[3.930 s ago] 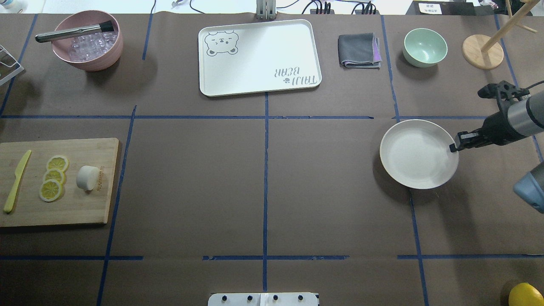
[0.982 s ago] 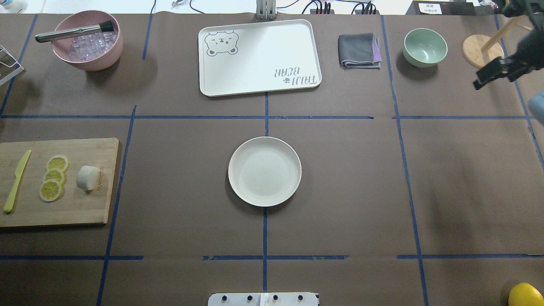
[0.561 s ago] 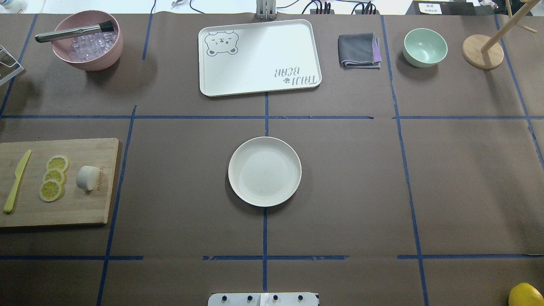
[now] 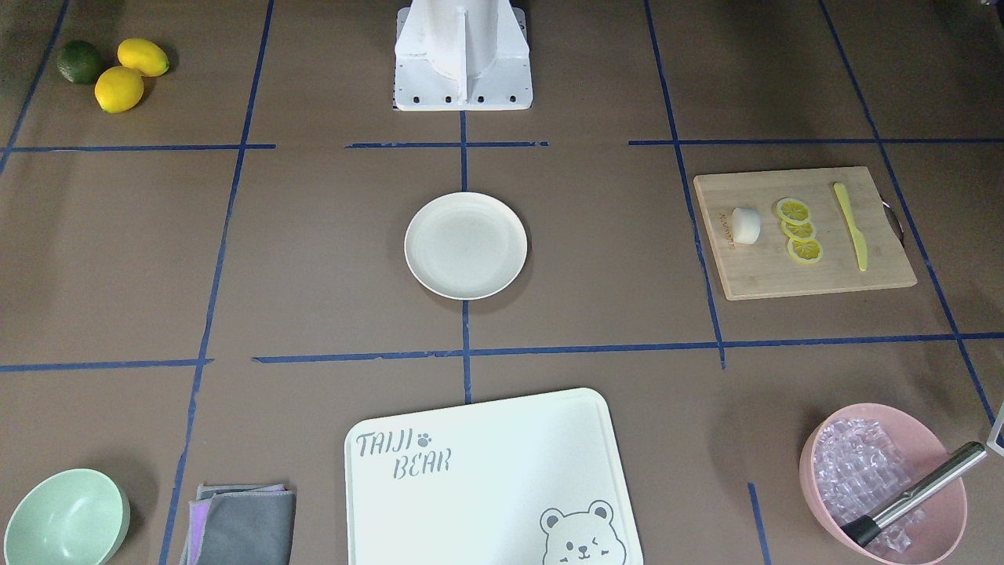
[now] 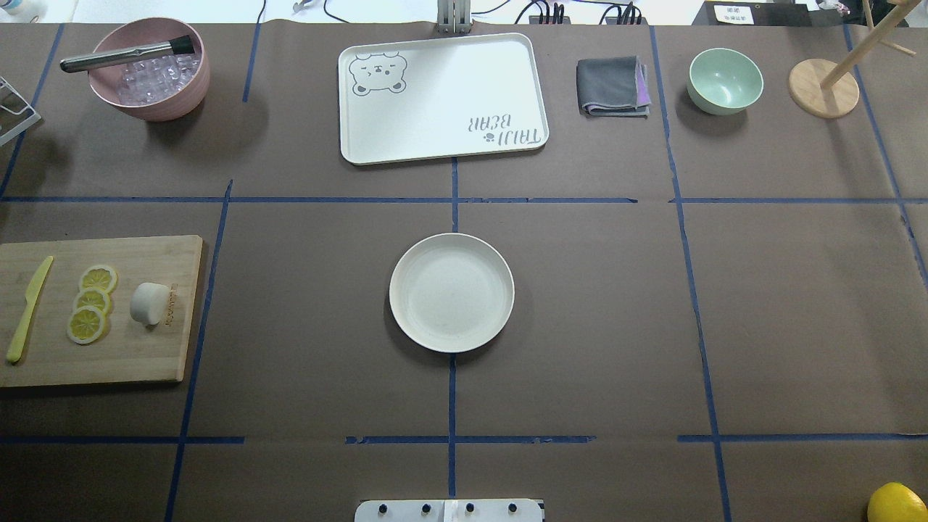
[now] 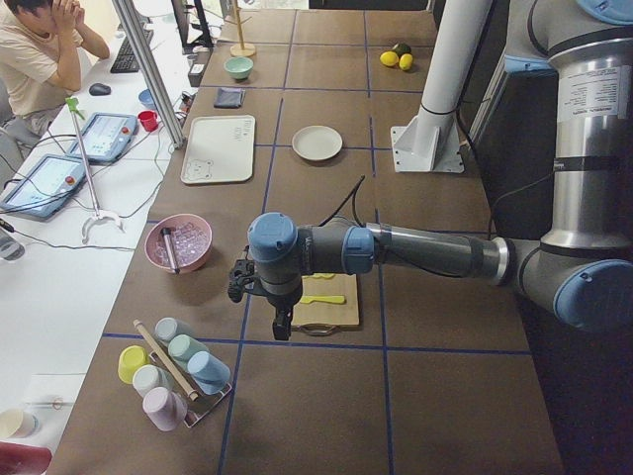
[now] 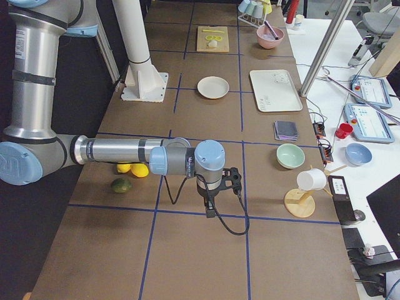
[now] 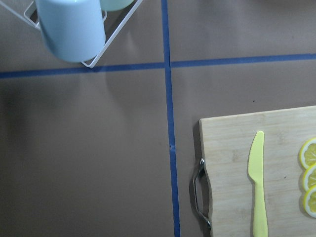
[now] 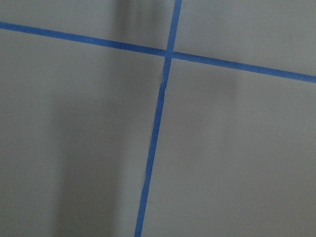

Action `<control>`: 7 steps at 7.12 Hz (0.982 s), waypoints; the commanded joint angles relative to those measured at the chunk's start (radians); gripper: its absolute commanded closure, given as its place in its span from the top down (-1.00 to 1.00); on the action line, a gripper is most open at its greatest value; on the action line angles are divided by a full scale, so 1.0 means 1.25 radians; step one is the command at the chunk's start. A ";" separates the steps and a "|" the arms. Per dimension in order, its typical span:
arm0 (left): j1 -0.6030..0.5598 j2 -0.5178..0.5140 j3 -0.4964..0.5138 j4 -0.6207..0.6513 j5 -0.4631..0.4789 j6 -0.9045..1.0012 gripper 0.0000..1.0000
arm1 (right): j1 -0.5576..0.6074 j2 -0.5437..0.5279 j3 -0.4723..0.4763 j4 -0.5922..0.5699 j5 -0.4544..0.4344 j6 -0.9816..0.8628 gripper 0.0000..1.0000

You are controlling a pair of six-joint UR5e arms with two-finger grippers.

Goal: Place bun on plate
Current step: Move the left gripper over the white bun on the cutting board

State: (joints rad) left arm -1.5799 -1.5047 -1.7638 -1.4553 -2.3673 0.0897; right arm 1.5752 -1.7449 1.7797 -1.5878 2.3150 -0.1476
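Note:
The bun (image 5: 149, 303), a small white stubby roll, lies on the wooden cutting board (image 5: 145, 355) at the table's left end, beside the lemon slices (image 5: 90, 301). The round cream plate (image 5: 451, 292) sits bare at the table's centre, far from the bun (image 4: 745, 225). My left gripper (image 6: 281, 334) shows only in the exterior left view. It hangs over the board's outer end, and I cannot tell whether it is open. My right gripper (image 7: 209, 214) hovers over bare table at the far right end, its state unclear too.
A yellow knife (image 5: 27, 308) lies on the board. At the back stand a pink bowl (image 5: 148, 69) of ice, a bear tray (image 5: 442, 98), a folded cloth (image 5: 613, 85), a green bowl (image 5: 725, 80) and a wooden stand (image 5: 823, 87). A cup rack (image 8: 69, 24) is beyond the board. A person sits beside the table.
The plate moved from the table's right side, where my right gripper was at its rim, to the centre. The right arm then rose and left the overhead view.

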 commanded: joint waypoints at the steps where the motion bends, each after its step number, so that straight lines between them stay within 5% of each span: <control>1: 0.001 -0.015 -0.010 -0.037 -0.007 0.001 1.00 | 0.001 0.001 0.002 0.000 0.001 0.002 1.00; 2: 0.011 -0.016 -0.045 -0.088 -0.008 -0.009 1.00 | 0.001 0.001 0.007 0.000 0.001 0.003 1.00; 5: 0.251 -0.021 -0.151 -0.114 0.005 -0.335 1.00 | 0.001 0.001 0.007 0.000 0.001 0.004 1.00; 7: 0.391 -0.020 -0.150 -0.279 0.090 -0.581 1.00 | 0.001 0.001 0.007 0.000 0.001 0.004 1.00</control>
State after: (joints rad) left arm -1.2087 -1.5297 -1.9463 -1.6829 -2.3256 -0.4358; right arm 1.5769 -1.7441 1.7882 -1.5877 2.3163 -0.1427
